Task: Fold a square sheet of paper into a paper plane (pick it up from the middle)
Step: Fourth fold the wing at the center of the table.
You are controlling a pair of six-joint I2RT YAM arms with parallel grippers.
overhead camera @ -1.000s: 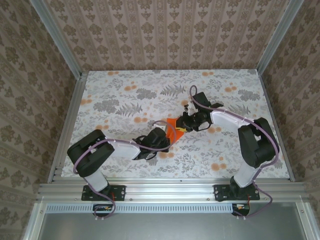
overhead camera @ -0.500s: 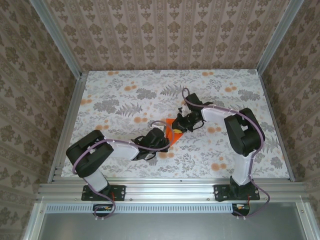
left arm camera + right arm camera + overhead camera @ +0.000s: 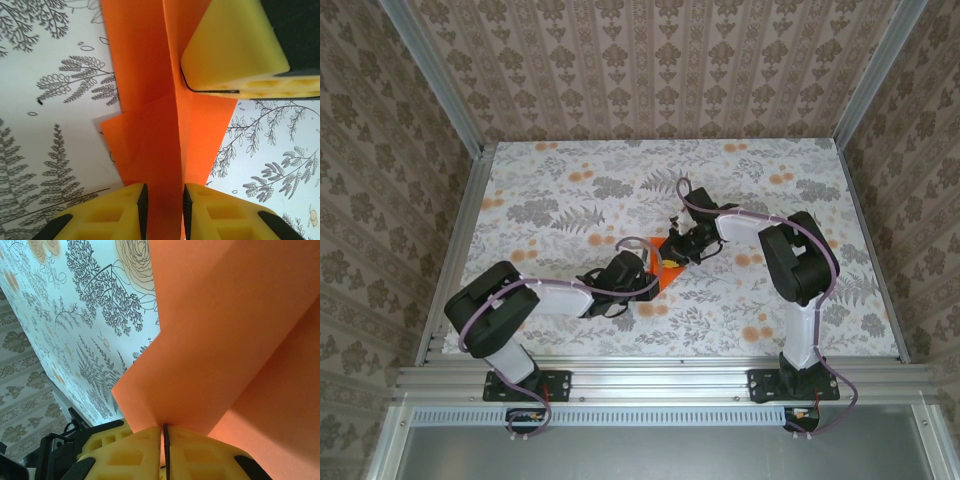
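Observation:
The square sheet of paper (image 3: pixel 667 264), bright orange and partly folded with a raised centre crease, lies mid-table between both grippers. My left gripper (image 3: pixel 646 272) reaches it from the near left. In the left wrist view its yellow fingers (image 3: pixel 120 210) stand a little apart astride the upright crease of the paper (image 3: pixel 150 75), so the left gripper (image 3: pixel 164 195) is open. My right gripper (image 3: pixel 680 252) comes from the far right. In the right wrist view the right gripper (image 3: pixel 163 430) is shut on a folded flap of the paper (image 3: pixel 225 330). One of its yellow fingers (image 3: pixel 235 55) shows in the left wrist view, resting on the paper.
The floral tablecloth (image 3: pixel 550 200) covers the whole table, with pale orange blotches in its print. Aluminium rails (image 3: pixel 460 240) and patterned walls close off the left, right and back. The left arm's black wrist (image 3: pixel 60 450) sits close below the right gripper.
The left gripper's jaws have parted off the crease. The right arm's elbow swung left while its gripper closed on the flap. The paper shifted slightly toward the left.

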